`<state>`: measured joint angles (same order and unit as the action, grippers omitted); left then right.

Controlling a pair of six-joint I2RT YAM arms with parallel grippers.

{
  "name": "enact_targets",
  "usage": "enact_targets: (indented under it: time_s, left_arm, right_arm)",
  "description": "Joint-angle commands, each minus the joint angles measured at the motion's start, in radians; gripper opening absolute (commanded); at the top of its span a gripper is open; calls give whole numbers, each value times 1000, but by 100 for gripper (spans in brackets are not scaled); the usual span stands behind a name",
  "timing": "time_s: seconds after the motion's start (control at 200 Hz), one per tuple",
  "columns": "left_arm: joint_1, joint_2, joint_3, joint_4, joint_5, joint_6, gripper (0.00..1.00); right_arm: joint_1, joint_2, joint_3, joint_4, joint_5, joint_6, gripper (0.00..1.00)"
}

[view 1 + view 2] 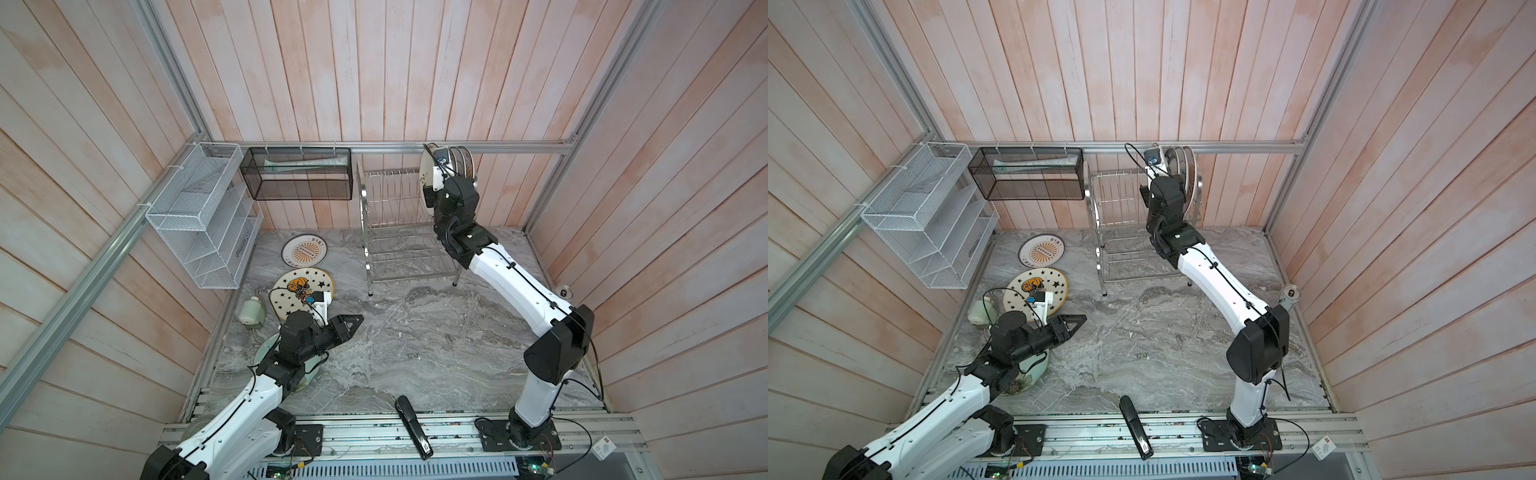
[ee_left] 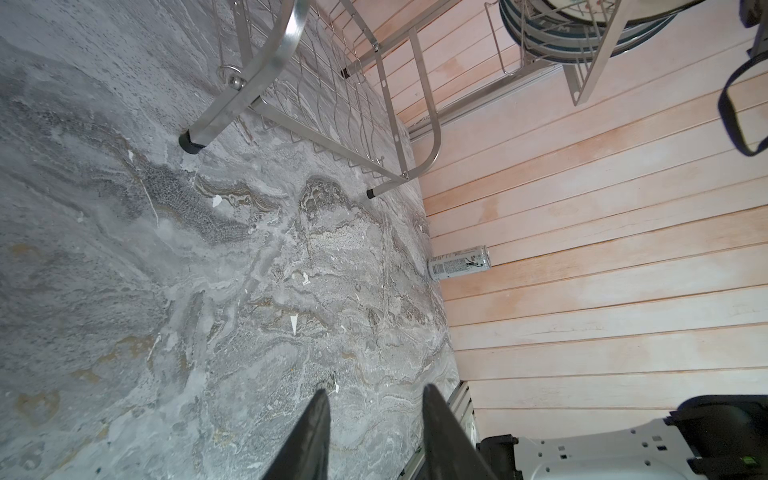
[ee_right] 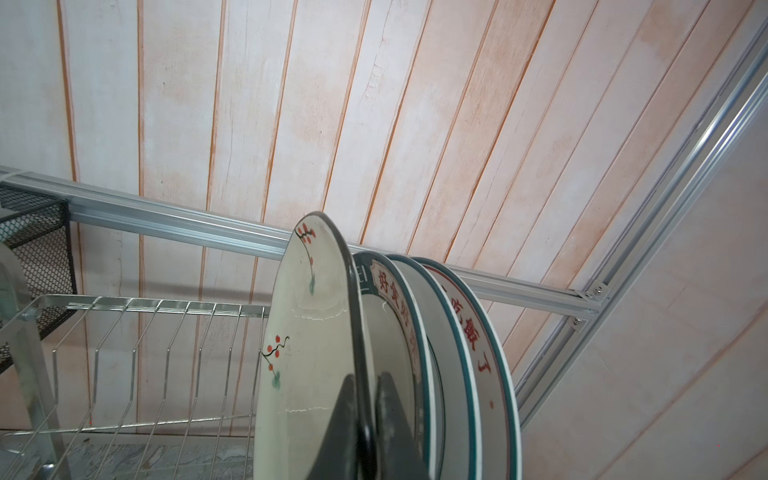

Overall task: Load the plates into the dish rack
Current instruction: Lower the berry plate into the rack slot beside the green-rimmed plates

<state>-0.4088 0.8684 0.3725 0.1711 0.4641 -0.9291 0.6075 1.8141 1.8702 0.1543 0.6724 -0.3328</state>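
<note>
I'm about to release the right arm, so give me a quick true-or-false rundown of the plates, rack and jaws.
1. The right jaws are shut on the rim of the flower plate. True.
2. The left jaws hold a plate. False: they are open and empty; the star plate lies on the table beside them.
3. The lower tier is loaded. False: the dish rack is loaded only in its upper tier.
4. The sunburst plate lies flat on the table. True.

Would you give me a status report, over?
Right gripper shut on flower plate at dish rack. Left gripper open, empty. Star plate, sunburst plate on table. Nothing blocking.
</note>
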Motion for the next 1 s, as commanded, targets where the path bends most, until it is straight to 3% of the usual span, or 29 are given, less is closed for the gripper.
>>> enact_targets:
  time_s: [0.0,0.995]
  left_arm:
    - [-3,-11,-3,-5,-4,-1,39]
    - [-4,-15,-2,-21,-15,15,39]
  right_arm:
    - [5,-43,30,113,12,14,0]
    - [4,63,145,51,29,-18,0]
